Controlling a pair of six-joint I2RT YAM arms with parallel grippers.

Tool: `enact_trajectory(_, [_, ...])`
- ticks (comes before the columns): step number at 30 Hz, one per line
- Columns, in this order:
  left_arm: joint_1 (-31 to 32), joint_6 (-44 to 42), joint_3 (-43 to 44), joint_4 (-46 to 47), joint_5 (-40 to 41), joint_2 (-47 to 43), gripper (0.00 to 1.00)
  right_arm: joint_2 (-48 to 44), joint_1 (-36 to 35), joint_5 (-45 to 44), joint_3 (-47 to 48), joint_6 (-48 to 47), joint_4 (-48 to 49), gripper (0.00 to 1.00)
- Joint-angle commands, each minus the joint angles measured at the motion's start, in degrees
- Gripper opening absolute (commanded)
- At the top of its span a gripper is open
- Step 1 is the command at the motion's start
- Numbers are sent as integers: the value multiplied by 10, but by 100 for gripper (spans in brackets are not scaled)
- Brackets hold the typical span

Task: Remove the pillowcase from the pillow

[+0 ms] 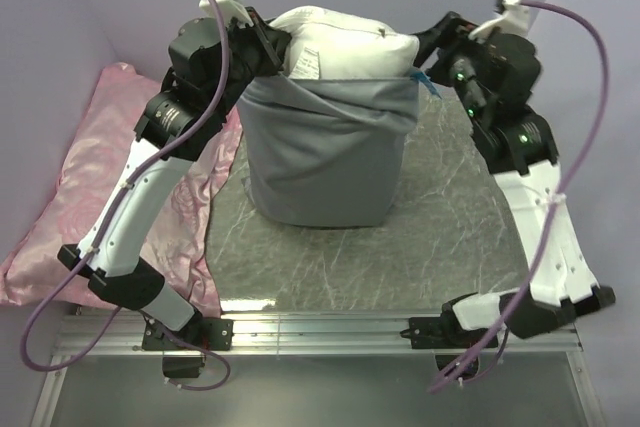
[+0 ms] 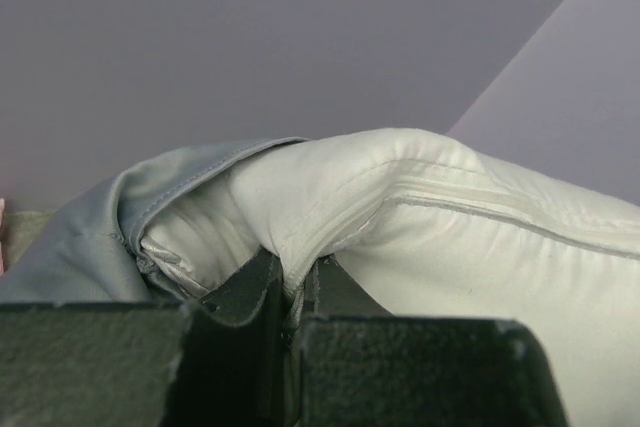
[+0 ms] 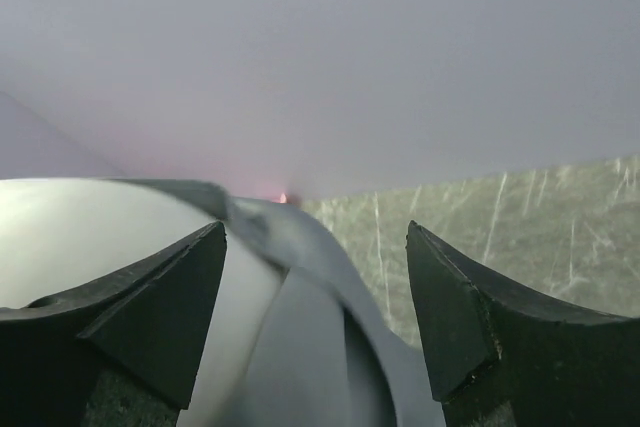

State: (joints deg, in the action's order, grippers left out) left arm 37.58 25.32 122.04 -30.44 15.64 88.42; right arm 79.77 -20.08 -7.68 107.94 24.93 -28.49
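The pillowcase (image 1: 325, 162) stood upright in the middle of the marbled table (image 1: 450, 227) as a grey-blue sack. Its mouth slumped around the pillow (image 1: 345, 47), whose white upper part protruded from the top. The left gripper (image 2: 292, 292) was at the pillow's upper left corner, jaws pressed tight on a pinched fold of white fabric just beside the pillowcase hem. The right gripper (image 3: 315, 282) was at the upper right corner, jaws wide apart, with grey fabric running between them; contact could not be determined. A pink satin pillow (image 1: 90, 187) lay along the table's left side, beneath the left arm.
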Motion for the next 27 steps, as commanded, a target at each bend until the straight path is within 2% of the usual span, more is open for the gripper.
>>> enact_trajectory(1, [-21,15,7,-42,-20,27,0,-69,7,-4,-33,21,59,80])
enact_trajectory(4, [-36,20,10,-45,-31,43,0,-128,7,-6,-90,28,84,80])
enact_trajectory(9, [-43,22,-13,-17,-39,41,1,-211,-1,59,-202,53,99,81])
enact_trajectory(11, [-43,24,-29,-9,-42,36,0,-227,-37,65,-256,61,114,81])
enact_trajectory(12, [-43,25,-29,-9,-41,36,0,-229,-64,46,-266,59,114,81])
enact_trajectory(13, [-44,25,-25,-9,-40,38,0,-226,-119,23,-272,56,114,81])
enact_trajectory(16, [-44,24,-21,-9,-47,46,0,-203,-207,-53,-287,48,130,81])
enact_trajectory(20, [-43,24,-30,0,-54,40,0,-159,-246,-80,-293,73,157,81])
enact_trajectory(23, [-43,24,-36,5,-62,35,1,-111,-271,-138,-268,82,137,81])
enact_trajectory(25, [-43,21,-35,4,-64,33,1,-96,-276,-159,-268,86,132,71])
enact_trajectory(26, [-44,20,-33,4,-64,32,1,-100,-282,-165,-279,92,142,63])
enact_trajectory(27, [-43,16,-29,3,-61,29,0,-105,-284,-167,-296,95,151,50])
